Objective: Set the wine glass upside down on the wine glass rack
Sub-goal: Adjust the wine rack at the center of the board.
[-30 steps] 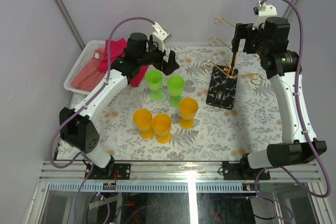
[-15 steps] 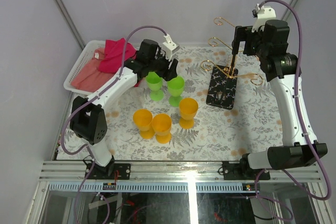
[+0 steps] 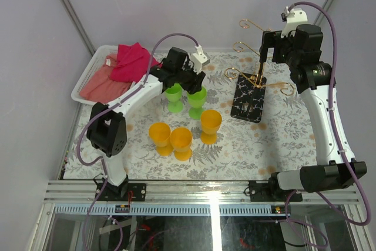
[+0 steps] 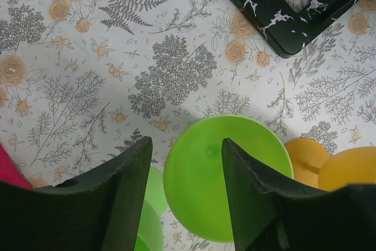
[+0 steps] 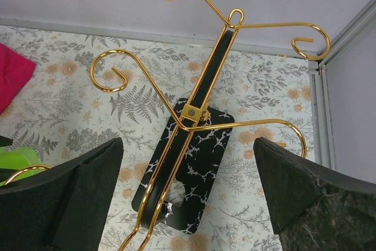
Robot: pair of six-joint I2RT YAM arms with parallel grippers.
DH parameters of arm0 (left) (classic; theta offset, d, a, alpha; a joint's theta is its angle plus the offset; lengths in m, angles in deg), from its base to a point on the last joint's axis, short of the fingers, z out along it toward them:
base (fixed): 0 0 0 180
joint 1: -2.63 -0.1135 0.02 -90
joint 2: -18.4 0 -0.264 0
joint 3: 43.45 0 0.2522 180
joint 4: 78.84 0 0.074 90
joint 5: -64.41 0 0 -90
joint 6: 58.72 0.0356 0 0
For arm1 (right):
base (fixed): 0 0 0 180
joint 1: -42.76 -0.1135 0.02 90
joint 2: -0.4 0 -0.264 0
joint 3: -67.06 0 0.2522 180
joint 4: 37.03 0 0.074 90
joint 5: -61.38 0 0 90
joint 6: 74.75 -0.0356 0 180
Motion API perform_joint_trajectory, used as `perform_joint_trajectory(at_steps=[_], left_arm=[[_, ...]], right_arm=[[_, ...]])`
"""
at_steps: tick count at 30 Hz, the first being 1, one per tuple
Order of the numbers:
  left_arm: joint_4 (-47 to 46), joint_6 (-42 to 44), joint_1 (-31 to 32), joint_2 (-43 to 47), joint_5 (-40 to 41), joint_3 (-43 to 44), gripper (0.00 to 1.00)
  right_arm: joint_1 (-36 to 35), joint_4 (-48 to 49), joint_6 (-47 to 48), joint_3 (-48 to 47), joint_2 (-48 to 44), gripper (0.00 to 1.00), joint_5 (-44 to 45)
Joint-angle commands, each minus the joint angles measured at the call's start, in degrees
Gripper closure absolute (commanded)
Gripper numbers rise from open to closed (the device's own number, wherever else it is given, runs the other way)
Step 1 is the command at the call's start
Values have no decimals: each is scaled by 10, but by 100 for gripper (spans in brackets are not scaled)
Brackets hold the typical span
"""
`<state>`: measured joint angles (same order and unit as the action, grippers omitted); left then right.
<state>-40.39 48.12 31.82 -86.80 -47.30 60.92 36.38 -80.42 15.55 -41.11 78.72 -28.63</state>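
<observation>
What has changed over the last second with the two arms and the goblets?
The left gripper moved right and down, and it now straddles the right-hand green goblet. Its jaws have narrowed but are not visibly clamped yet, and nothing has been lifted. The right gripper stayed wide open at the wine glass rack. The other green goblet and the orange goblets have not moved.
</observation>
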Motion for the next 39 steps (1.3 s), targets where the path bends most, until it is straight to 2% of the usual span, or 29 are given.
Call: perform_joint_trajectory(at_steps=[1, 7, 12, 14, 16, 29, 39], left_arm=[[18, 23, 3, -12, 18, 27, 52], [27, 29, 4, -18, 21, 27, 69], [41, 35, 3, -24, 8, 33, 85], [43, 35, 3, -26, 4, 33, 88], [43, 33, 4, -27, 1, 34, 88], [43, 24, 3, -20, -1, 41, 67], [43, 26, 4, -7, 16, 38, 53]], right_arm=[[0, 34, 11, -3, -16, 1, 8], [0, 34, 4, -6, -7, 1, 17], [0, -3, -26, -39, 24, 1, 14], [0, -19, -38, -51, 39, 1, 13], [0, -32, -50, -58, 50, 1, 17], [0, -67, -77, -62, 77, 1, 3], [0, -90, -119, -6, 63, 1, -44]])
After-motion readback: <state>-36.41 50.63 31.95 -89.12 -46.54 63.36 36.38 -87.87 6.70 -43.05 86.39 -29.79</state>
